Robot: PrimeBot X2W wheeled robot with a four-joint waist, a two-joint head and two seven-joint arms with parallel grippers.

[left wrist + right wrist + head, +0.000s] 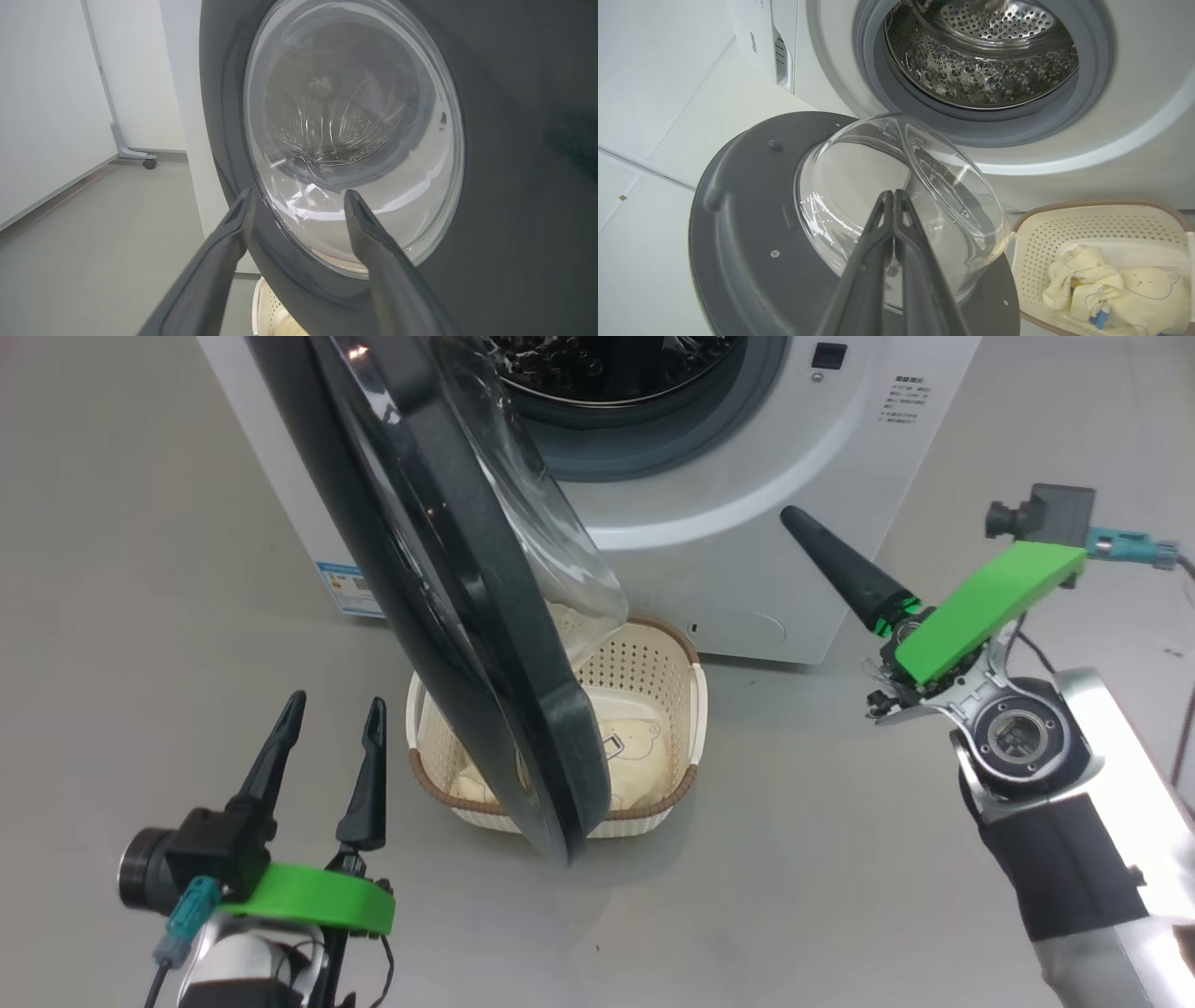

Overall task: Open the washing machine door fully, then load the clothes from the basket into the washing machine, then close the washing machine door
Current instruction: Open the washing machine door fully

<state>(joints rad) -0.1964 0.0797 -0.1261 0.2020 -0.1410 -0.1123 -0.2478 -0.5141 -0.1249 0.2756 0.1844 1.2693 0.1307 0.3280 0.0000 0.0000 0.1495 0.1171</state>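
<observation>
Washing machine door (439,616) stands part-open, edge-on to the head view, reaching out from the washing machine (747,476) over the basket (653,658) holding the clothes (639,756). Its glass inner side faces the right gripper (792,515), which stands apart and points up-left, jaws pressed together. The left gripper (336,700) is upright near the outer face, jaws spread. Judgement: the right arm is better placed to push the door wider.

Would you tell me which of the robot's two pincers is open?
The left pincer: its two fingers stand apart, whereas the right pincer has its fingers pressed together.
</observation>
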